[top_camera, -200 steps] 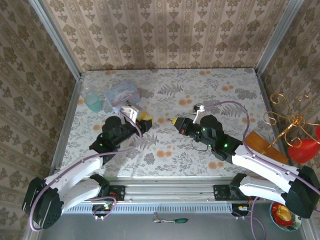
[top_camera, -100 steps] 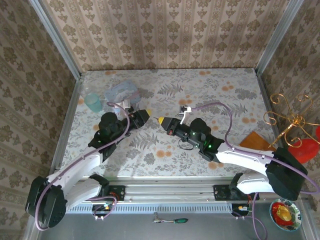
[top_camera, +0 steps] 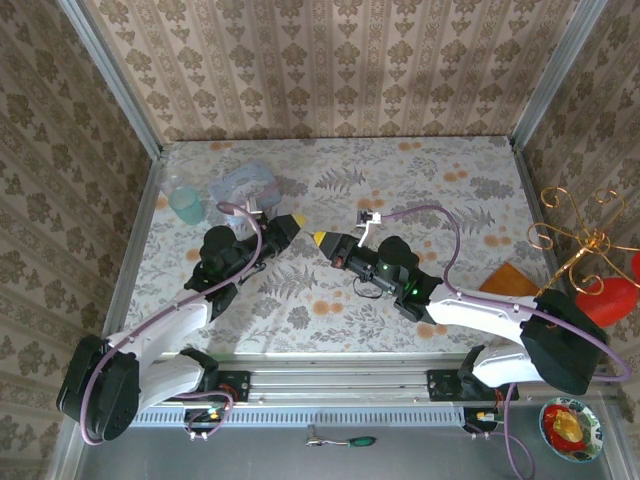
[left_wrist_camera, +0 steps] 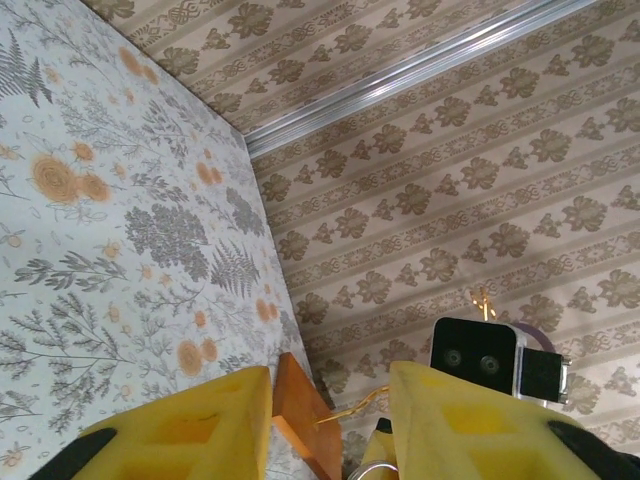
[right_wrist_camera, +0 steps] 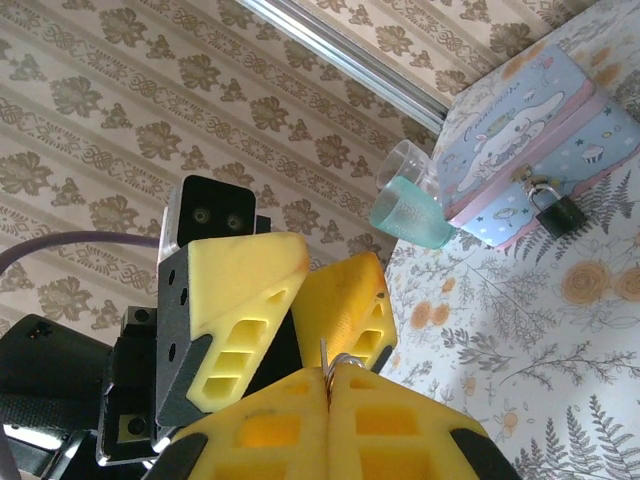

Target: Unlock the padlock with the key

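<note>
Right wrist view: I see the padlock (right_wrist_camera: 560, 212), small, dark-bodied, silver shackle, hanging from the pastel box (right_wrist_camera: 520, 120) clasp beside the teal cup (right_wrist_camera: 410, 205). Right gripper (right_wrist_camera: 328, 388) clamps the key (right_wrist_camera: 324, 352); left gripper (left_wrist_camera: 330, 405) is spread and empty.

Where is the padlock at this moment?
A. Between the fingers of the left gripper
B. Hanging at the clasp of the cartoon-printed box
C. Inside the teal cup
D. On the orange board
B: in the right wrist view the padlock hangs at the clasp of the cartoon-printed box, next to the teal cup.
</note>
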Tool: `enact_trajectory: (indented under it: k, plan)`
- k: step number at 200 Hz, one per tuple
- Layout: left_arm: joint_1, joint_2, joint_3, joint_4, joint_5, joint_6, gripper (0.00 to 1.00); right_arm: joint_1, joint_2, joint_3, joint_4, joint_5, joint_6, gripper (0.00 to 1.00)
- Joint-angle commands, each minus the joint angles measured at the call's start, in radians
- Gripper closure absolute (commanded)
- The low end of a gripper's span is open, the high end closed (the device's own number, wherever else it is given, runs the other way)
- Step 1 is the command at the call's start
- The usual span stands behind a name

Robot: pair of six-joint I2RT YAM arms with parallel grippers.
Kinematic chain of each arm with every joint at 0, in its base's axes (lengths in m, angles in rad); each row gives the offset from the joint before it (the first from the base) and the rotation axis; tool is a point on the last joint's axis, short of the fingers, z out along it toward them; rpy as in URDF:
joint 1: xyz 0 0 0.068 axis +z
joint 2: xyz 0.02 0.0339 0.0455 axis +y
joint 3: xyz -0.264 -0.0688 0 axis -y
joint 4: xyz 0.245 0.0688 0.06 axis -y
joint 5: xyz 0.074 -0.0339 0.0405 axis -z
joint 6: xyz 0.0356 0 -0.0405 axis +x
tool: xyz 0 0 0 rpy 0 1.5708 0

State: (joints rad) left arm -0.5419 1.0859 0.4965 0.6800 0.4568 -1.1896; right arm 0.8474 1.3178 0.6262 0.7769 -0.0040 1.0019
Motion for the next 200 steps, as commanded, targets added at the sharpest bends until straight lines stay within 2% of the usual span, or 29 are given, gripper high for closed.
enact_trajectory:
  k: [1,57,80,137,172,200]
  plan:
    - [-0.006,0.006,-0.009,0.048,0.021,-0.031,0.63,0.0,0.011,0.013,0.057,0.029,0.018,1.0]
    - [-0.032,0.018,-0.007,0.064,0.019,-0.042,0.65,-0.007,0.037,0.027,0.067,0.032,0.048,1.0]
    - [-0.037,0.025,-0.012,0.07,0.02,-0.046,0.69,-0.013,0.046,0.033,0.071,0.024,0.059,1.0]
    - [-0.047,0.035,-0.026,0.088,0.008,-0.062,0.7,-0.028,0.047,0.045,0.062,0.023,0.074,1.0]
    - [-0.047,0.06,-0.047,0.173,0.014,-0.099,0.77,-0.029,0.065,0.059,0.055,0.018,0.08,1.0]
    - [-0.04,0.062,-0.049,0.181,0.023,-0.099,0.81,-0.029,0.067,0.06,0.06,0.01,0.094,1.0]
